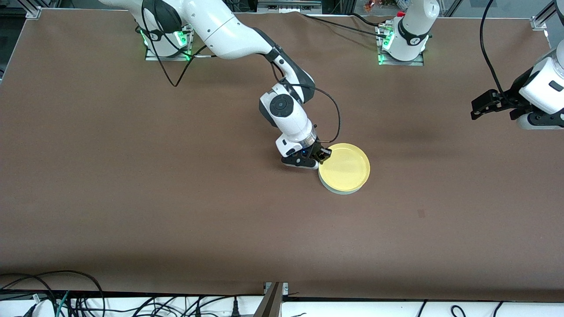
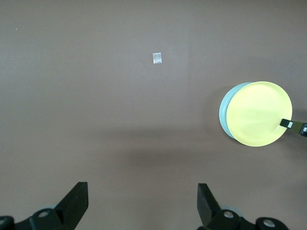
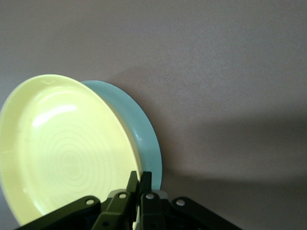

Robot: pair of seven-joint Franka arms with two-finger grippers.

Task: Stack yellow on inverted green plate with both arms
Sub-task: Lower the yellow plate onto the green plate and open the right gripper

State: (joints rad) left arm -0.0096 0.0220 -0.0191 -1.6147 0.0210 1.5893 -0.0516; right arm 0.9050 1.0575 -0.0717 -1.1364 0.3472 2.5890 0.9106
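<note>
The pale yellow plate (image 1: 345,166) lies rim-up on top of the pale mint-green plate (image 1: 341,190), whose edge peeks out under it near the table's middle. My right gripper (image 1: 325,154) is shut on the yellow plate's rim at the side toward the right arm's base. In the right wrist view the fingers (image 3: 140,181) pinch the yellow rim (image 3: 62,148), with the green plate (image 3: 144,134) just beneath. Both plates show far off in the left wrist view, yellow (image 2: 260,113) over green (image 2: 224,112). My left gripper (image 1: 478,108) is open and empty, high over the table's left-arm end.
The brown table (image 1: 176,198) spreads all around the plates. A small pale mark (image 1: 421,213) lies on it nearer the front camera than the plates. Cables run along the front edge.
</note>
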